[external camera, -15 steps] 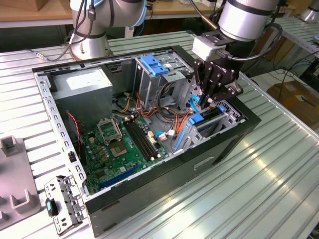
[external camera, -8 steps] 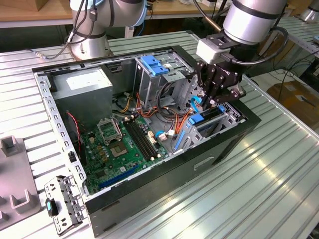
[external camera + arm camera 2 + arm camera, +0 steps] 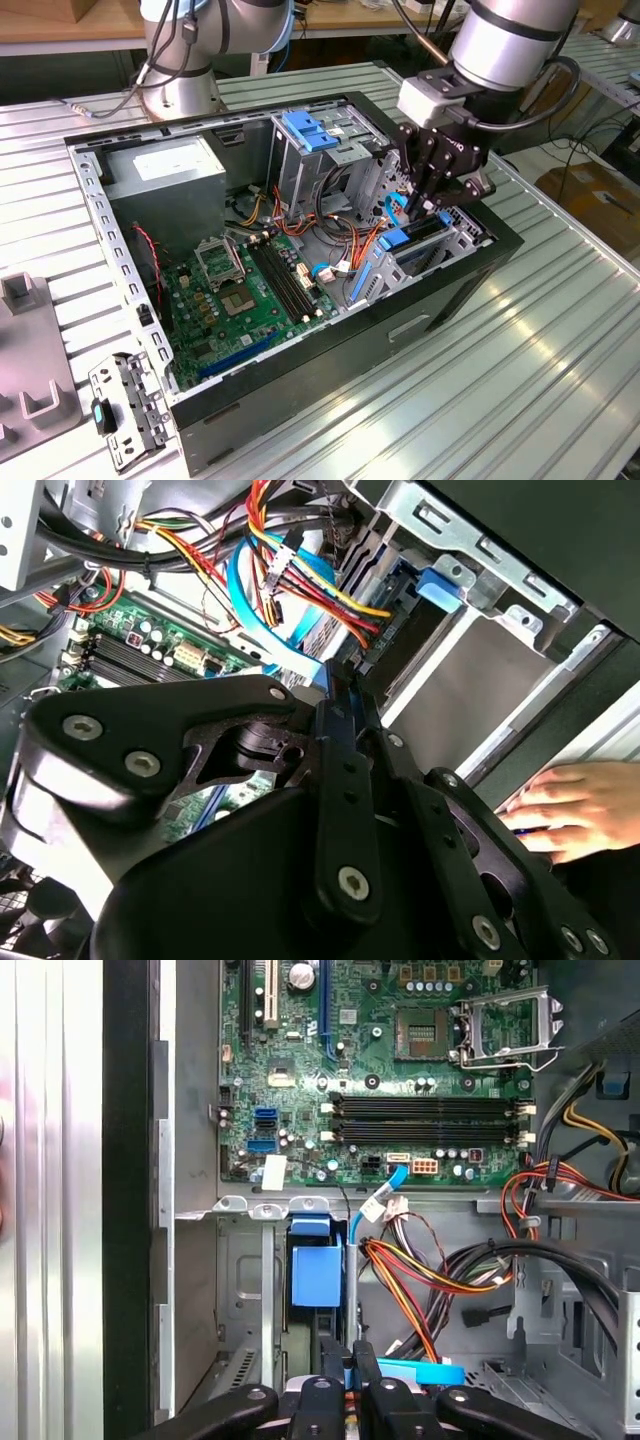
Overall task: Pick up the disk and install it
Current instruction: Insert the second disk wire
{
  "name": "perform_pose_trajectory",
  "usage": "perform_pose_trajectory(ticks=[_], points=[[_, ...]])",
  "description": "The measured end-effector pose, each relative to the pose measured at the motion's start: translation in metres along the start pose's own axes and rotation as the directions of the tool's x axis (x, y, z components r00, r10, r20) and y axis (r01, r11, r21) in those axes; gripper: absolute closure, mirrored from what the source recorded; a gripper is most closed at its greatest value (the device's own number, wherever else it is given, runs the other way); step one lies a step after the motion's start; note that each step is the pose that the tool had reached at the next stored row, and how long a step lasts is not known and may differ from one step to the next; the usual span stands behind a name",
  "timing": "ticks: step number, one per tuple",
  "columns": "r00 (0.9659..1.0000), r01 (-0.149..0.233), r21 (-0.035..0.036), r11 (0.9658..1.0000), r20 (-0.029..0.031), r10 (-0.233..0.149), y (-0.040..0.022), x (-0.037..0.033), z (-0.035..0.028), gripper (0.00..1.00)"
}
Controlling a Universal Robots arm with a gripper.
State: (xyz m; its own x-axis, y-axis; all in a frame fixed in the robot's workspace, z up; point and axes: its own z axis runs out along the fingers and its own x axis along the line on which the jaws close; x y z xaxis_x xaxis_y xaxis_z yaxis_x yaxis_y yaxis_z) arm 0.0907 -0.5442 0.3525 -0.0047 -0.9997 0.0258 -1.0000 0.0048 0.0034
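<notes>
The open computer case point(image 3: 440, 300) lies on the slatted table. My gripper point(image 3: 425, 208) hangs over the drive bay at the exterior view's right end of the case. The disk point(image 3: 418, 240) stands on edge in that bay, dark along its top with bright blue ends. In the first wrist view the fingers point(image 3: 328, 1392) are pressed close together on the disk's dark middle part. A blue carrier tab point(image 3: 315, 1275) sits in the bay just beyond. In the second wrist view the gripper point(image 3: 340, 695) points into the bay beside a blue cable point(image 3: 290, 650).
Loose orange, red and yellow cables point(image 3: 340, 235) crowd the space beside the bay. The green motherboard point(image 3: 240, 290), grey power supply point(image 3: 165, 170) and blue latch plate point(image 3: 308, 130) fill the case. A metal bracket point(image 3: 125, 410) lies on the table. A person's hand point(image 3: 570, 805) rests outside the case.
</notes>
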Motion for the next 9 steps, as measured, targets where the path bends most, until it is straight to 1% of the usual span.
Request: perform_pose_trajectory(ticks=[3, 9], points=[[0.9999, -0.013, -0.0028, 0.9999, 0.0002, 0.013, -0.0006, 0.0007, 0.0007, 0.84], [0.9999, -0.014, -0.0030, 0.9999, 0.0001, 0.014, -0.0006, 0.0007, 0.0007, 0.84]])
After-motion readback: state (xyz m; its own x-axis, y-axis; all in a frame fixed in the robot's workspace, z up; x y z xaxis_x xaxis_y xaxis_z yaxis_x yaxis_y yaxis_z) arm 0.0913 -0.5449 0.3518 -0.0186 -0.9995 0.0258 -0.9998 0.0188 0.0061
